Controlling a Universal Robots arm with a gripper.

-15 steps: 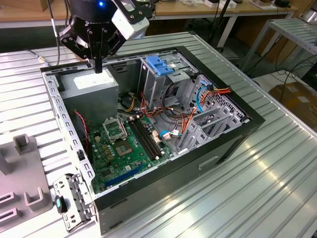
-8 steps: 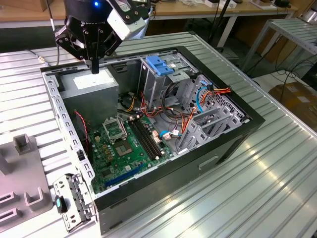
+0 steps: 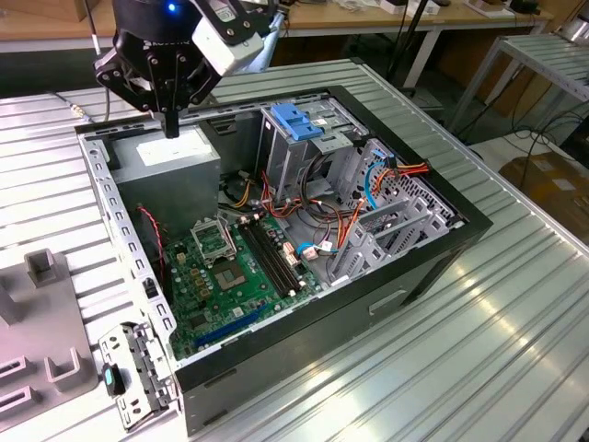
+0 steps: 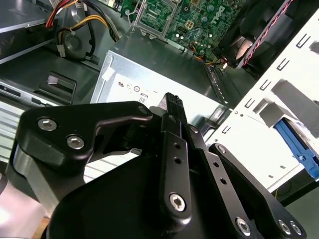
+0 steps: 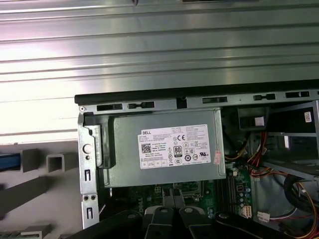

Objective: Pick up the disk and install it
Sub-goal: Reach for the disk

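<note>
The claw [image 3: 171, 123] hangs over the back corner of the open computer case [image 3: 377, 304], its black fingers [image 4: 172, 107] pressed together with nothing between them (in the exterior view they taper to one dark tip). It is poised just above the grey power supply [image 3: 170, 158], whose white label faces up in the first wrist view [image 5: 172, 149]. The same box lies under the fingers in the second wrist view [image 4: 149, 62]. The disk [image 4: 295, 145] is not in the case: a bright blue edge of it shows past the case's pale slotted side wall [image 4: 259, 114], among the blocks of a grey holder [image 5: 55, 162]. In the first wrist view that blue strip [image 5: 9, 162] lies at the holder's far end, well apart from the claw. The holder [image 3: 41, 322] sits on the ribbed metal table [image 3: 488, 350] at the exterior view's left, just beside the case. Inside the case are the green motherboard [image 3: 230, 276] and a grey drive cage topped by a light-blue latch plate [image 3: 293, 120].
</note>
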